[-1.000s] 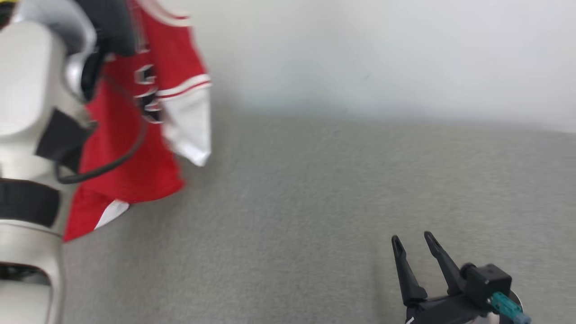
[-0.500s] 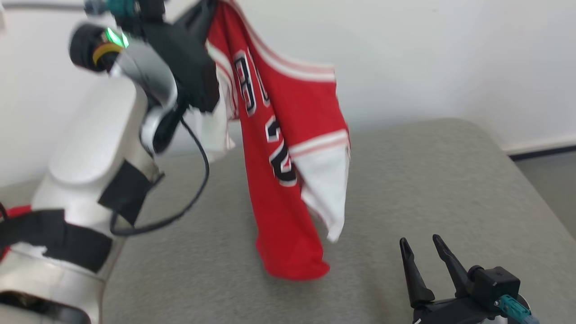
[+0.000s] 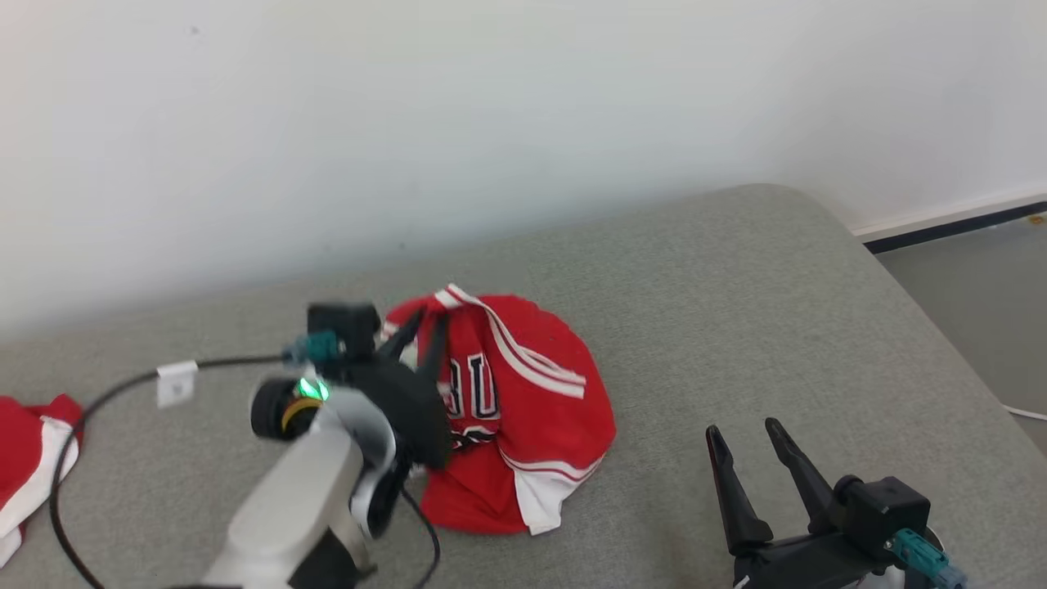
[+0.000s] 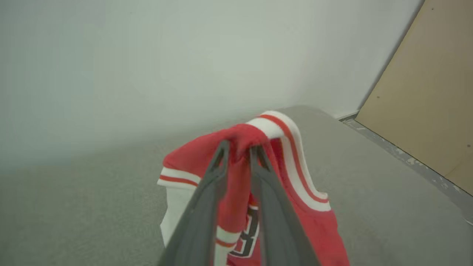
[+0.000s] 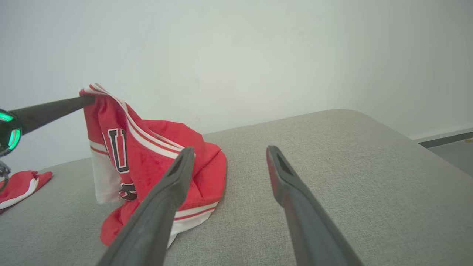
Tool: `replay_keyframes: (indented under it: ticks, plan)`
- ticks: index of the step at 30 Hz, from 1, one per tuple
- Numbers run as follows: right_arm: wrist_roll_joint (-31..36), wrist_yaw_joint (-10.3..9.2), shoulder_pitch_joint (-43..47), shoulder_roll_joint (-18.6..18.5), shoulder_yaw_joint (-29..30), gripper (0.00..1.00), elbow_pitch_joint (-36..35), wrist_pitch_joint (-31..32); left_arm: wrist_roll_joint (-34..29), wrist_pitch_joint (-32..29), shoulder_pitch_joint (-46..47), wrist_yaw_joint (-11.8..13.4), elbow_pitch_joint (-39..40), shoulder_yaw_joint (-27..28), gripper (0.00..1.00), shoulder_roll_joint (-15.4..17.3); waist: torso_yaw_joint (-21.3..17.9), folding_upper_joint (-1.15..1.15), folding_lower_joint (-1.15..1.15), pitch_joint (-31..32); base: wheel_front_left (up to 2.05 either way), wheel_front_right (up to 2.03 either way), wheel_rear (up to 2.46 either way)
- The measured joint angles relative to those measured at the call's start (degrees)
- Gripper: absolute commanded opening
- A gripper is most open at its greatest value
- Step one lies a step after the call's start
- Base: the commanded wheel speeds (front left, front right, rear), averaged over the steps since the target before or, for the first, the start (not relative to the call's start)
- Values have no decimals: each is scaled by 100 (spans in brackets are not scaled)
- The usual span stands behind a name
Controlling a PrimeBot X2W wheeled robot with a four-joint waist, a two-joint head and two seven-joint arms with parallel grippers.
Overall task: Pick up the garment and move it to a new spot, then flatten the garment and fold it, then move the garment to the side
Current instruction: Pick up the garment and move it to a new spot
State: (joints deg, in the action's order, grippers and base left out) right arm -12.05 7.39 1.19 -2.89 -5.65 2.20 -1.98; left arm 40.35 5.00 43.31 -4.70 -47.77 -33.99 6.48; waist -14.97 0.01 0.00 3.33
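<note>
L gripper (image 4: 239, 147) nips a fold of the garment (image 3: 532, 401) at its tips, rest slumped on the grey pad (image 3: 736, 311) beneath. R gripper (image 3: 744, 431) gapes empty, cloth ahead-left of it. Looks light, floppy, prob slippery: grab it by the striped hems

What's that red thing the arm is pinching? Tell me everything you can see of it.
It is a red jersey of thin, sporty-looking fabric, with white and red striped trim, white side panels and dark, white-edged lettering. It is crumpled, not flat: its lower part lies heaped on the grey padded surface, while one trimmed edge is pinched up between the fingers of the left gripper, so it drapes like a small tent.
</note>
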Motion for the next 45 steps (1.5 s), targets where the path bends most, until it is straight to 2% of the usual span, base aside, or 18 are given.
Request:
replay_keyframes:
  ticks: [8,12,16,22,26,31,34,45]
  plan:
    - [32,0,-26,0,83,100,-5,53,222,512,-797,91,-109,-43,100,-238,405,0,0,-45,0,0,0]
    - [56,0,12,4,293,100,-19,70,270,891,-1128,170,341,201,100,-167,664,0,0,-14,0,0,0]
    - [107,0,105,-3,558,100,-76,35,53,999,-1678,502,1369,721,100,127,933,0,0,42,0,0,0]
    - [98,0,182,-2,754,100,-54,-29,-698,1005,-3144,575,3497,1767,100,316,1277,-1,0,164,0,0,0]
    - [70,0,297,0,828,100,125,-196,-1269,1005,-4207,512,4261,2259,100,336,1447,-1,-1,291,0,0,0]
    - [97,0,412,0,843,100,421,-250,-1649,1005,-4920,475,4086,2330,100,417,1479,-1,-1,371,0,0,0]
    - [163,0,466,2,834,100,595,-196,-1730,955,-5126,567,3790,2296,100,478,1443,-1,-1,372,0,0,0]
    - [207,0,520,-14,836,100,789,34,-1659,936,-5230,563,3450,2461,100,582,1359,-1,-1,339,0,0,0]
